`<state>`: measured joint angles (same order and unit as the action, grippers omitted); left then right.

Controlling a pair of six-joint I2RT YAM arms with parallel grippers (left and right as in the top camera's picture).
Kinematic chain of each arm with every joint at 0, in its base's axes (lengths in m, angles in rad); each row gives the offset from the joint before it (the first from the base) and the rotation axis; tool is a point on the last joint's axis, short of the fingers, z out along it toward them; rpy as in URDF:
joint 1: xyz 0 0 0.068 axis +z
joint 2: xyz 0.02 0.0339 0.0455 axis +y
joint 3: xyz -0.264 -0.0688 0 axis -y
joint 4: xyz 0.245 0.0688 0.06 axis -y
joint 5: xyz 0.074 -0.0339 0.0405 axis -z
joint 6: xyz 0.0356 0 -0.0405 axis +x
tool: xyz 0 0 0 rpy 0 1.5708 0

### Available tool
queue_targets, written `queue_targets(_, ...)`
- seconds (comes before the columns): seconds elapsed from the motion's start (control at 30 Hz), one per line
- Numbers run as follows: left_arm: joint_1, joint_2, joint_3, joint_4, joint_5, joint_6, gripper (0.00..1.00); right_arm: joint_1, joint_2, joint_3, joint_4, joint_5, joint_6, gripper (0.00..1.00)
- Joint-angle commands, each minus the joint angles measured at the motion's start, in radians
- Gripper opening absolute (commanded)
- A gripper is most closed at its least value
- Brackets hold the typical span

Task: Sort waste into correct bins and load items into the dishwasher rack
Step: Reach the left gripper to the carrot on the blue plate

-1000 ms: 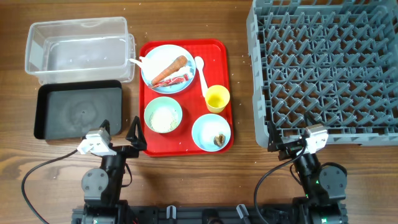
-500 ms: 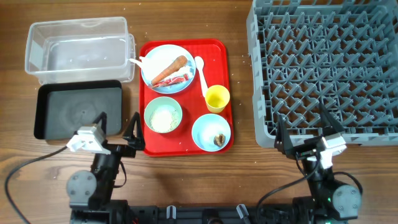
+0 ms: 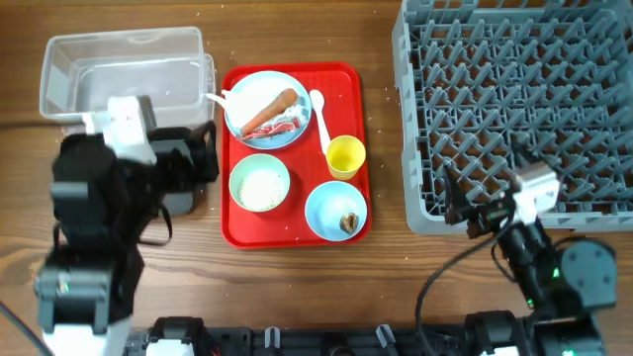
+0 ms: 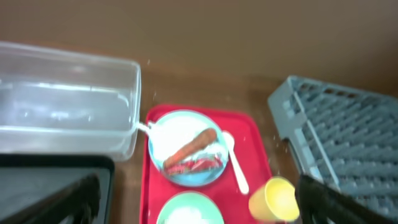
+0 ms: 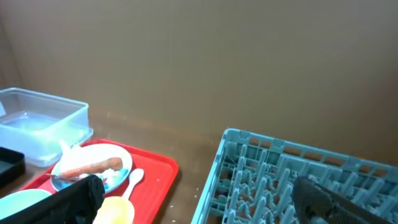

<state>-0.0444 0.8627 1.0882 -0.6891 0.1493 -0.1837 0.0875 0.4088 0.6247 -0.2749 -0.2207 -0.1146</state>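
My left gripper (image 3: 203,153) is open and empty, raised over the black tray (image 3: 180,203), which the arm mostly hides. In its wrist view (image 4: 199,205) it looks down on the pale blue plate (image 4: 186,155) with the carrot (image 4: 189,148) and wrapper (image 4: 196,165), the spoon (image 4: 235,165), the yellow cup (image 4: 273,199) and the rice bowl (image 3: 259,185). The second bowl (image 3: 336,211) holds a brown lump (image 3: 349,222). My right gripper (image 3: 467,216) is open and empty at the front left edge of the grey rack (image 3: 514,109). The clear tub (image 3: 124,74) stands at the back left.
The dishes all sit on a flat red tray (image 3: 294,237) between the bins and the rack. A white utensil (image 3: 220,97) lies at the plate's left rim. Bare wooden table shows in front of the tray and between tray and rack.
Both arms have risen from the table's front edge. The left arm moved far back, now over the black tray. The right arm moved back and right to the rack's front edge.
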Motion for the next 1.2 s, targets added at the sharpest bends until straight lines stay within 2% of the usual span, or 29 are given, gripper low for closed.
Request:
queue_targets(0.0, -0.015, 0.143, 0.16, -0.142, 0.044, 0.024, 1.0, 0.005, 0.139, 0.151, -0.119, -0.022, -0.034, 1.0)
queue_targets(0.17, -0.091, 0.322, 0.296, -0.377, 0.01, 0.024, 1.0, 0.005, 0.319, 0.298, -0.305, -0.067, -0.051, 1.0)
queue_targets(0.23, -0.134, 0.38, 0.304, -0.44, 0.01, 0.023, 1.0, 0.005, 0.367, 0.317, -0.326, -0.137, -0.073, 1.0)
queue_targets(0.37, -0.202, 0.502, 0.304, -0.517, 0.01, 0.023, 1.0, 0.005, 0.441, 0.316, -0.349, -0.173, 0.035, 1.0)
queue_targets(0.47, -0.21, 0.587, 0.304, -0.497, 0.019, 0.016, 1.0, 0.005, 0.486, 0.316, -0.375, -0.174, 0.107, 1.0)
queue_targets(0.57, -0.21, 0.661, 0.304, -0.487, 0.045, 0.016, 1.0, 0.005, 0.523, 0.316, -0.401, -0.173, 0.118, 1.0)
queue_targets(0.73, -0.219, 0.705, 0.308, -0.316, 0.064, 0.015, 1.0, 0.005, 0.561, 0.316, -0.411, -0.173, 0.118, 1.0)
queue_targets(0.87, -0.221, 0.732, 0.404, -0.222, 0.056, 0.031, 0.98, 0.005, 0.562, 0.316, -0.412, -0.173, 0.118, 1.0)
queue_targets(1.0, -0.219, 0.885, 0.628, -0.291, -0.005, 0.13, 0.99, 0.005, 0.562, 0.316, -0.412, -0.173, 0.118, 1.0)
queue_targets(1.03, -0.219, 0.963, 0.7, -0.323, -0.037, 0.194, 0.99, 0.005, 0.562, 0.316, -0.415, -0.173, 0.118, 1.0)
queue_targets(1.13, -0.219, 1.097, 0.744, -0.371, -0.052, 0.412, 0.99, 0.005, 0.563, 0.316, -0.42, -0.173, 0.118, 1.0)
queue_targets(1.17, -0.219, 1.139, 0.744, -0.377, -0.079, 0.437, 0.98, 0.005, 0.563, 0.316, -0.424, -0.173, 0.118, 1.0)
